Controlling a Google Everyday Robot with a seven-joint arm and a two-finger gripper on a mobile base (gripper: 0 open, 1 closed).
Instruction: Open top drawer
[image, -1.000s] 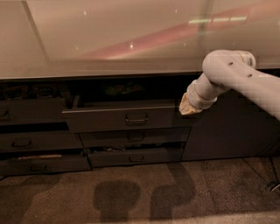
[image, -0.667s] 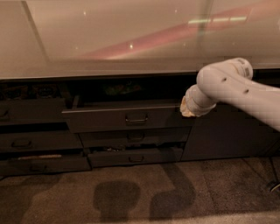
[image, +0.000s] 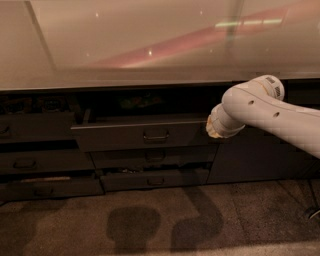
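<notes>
The top drawer (image: 125, 137) is a wide dark grey-brown front with a small central bail handle (image: 156, 135). It stands pulled out from the cabinet, and a dark gap shows above it with some items inside. My white arm (image: 265, 112) reaches in from the right. My gripper (image: 214, 129) is at the arm's end, right at the drawer front's right end and mostly hidden behind the wrist.
A pale glossy countertop (image: 150, 45) overhangs the drawers. Two slimmer drawers (image: 152, 157) sit below the top one, and more drawers (image: 30, 162) stack at the left. A plain cabinet door (image: 260, 160) is at the right. Carpet floor (image: 160, 220) lies in front.
My arm's elbow has swung left and lower, closer to the drawer's right end. The drawer front stays pulled out about the same amount.
</notes>
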